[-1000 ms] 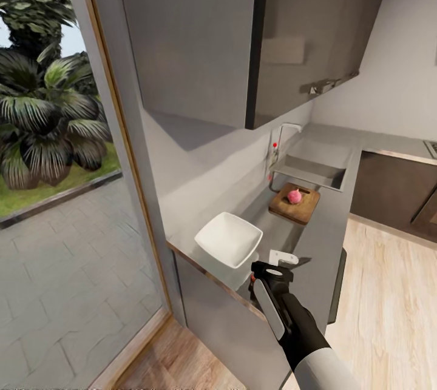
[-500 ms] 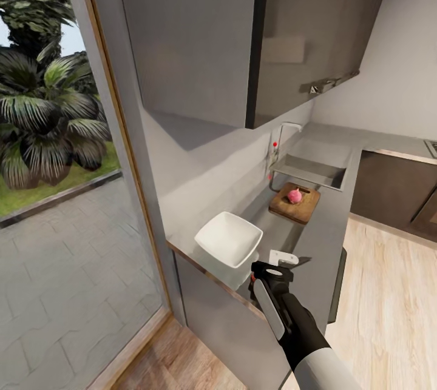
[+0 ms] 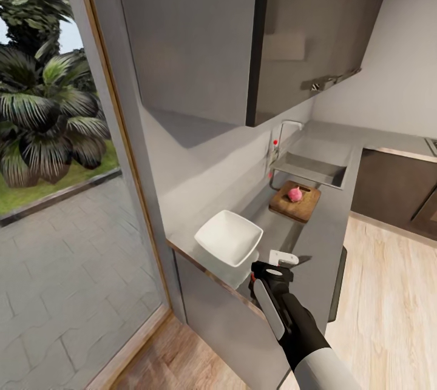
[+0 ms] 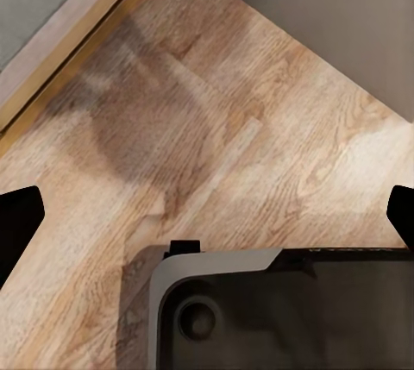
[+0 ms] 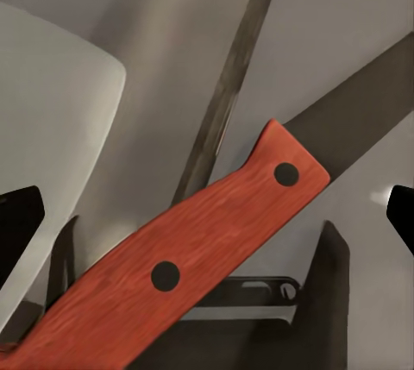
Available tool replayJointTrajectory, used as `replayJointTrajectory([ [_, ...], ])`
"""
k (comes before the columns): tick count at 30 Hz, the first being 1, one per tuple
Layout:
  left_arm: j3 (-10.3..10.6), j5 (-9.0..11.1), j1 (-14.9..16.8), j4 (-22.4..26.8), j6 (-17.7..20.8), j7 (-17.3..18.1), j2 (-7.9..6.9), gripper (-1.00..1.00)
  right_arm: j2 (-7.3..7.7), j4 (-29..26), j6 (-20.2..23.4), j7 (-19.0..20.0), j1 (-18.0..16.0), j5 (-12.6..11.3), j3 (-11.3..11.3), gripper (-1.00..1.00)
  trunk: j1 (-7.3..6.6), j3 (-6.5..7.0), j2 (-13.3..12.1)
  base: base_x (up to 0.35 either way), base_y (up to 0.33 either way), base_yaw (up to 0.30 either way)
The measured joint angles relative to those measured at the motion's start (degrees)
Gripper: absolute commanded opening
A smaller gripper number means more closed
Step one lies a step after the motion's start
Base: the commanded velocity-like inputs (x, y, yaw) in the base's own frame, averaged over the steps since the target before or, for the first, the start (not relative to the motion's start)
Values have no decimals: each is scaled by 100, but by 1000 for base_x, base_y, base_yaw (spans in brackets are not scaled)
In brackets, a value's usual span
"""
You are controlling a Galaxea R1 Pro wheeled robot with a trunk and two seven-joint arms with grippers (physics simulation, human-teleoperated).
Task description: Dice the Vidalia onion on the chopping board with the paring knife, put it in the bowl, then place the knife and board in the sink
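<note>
The pinkish-red Vidalia onion (image 3: 295, 195) sits on the brown chopping board (image 3: 295, 203), which lies on the grey countertop (image 3: 321, 232) just in front of the steel sink (image 3: 311, 170). The white bowl (image 3: 229, 237) stands at the countertop's near end. My right gripper (image 3: 276, 262) hovers low over the counter beside the bowl. In the right wrist view, the paring knife's reddish handle (image 5: 172, 258) lies slantwise between the spread fingers of my right gripper (image 5: 207, 215), its dark blade (image 5: 362, 103) pointing away. My left gripper (image 4: 207, 219) hangs open over the wooden floor.
A wall cabinet (image 3: 255, 32) hangs above the counter, and the chrome faucet (image 3: 285, 130) rises behind the sink. A glass door (image 3: 60, 165) to a patio is at the left. Wooden floor (image 3: 388, 293) runs along the right. My dark base (image 4: 276, 310) shows below the left gripper.
The head view has shifted very slightly. The arm, knife, onion and bowl have not moved.
</note>
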State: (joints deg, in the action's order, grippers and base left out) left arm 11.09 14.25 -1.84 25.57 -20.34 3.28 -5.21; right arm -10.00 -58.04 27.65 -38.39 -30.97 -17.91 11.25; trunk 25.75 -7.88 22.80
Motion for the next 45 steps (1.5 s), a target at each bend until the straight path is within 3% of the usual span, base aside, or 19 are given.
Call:
replayJointTrajectory([
  [36, 2, 0, 0, -8, 1, -5, 0, 100, 0, 28, -40, 6, -1, -10, 4, 100, -2, -107, 4, 0, 0, 0],
  [37, 2, 0, 0, -8, 2, -5, 0, 100, 0, 27, -41, 6, -1, -12, 4, -100, -2, -107, 4, 0, 0, 0],
  [45, 2, 0, 0, -8, 1, -4, 0, 100, 0, 86, -202, 9, -1, -26, 5, -100, -2, -107, 3, 0, 0, 0],
])
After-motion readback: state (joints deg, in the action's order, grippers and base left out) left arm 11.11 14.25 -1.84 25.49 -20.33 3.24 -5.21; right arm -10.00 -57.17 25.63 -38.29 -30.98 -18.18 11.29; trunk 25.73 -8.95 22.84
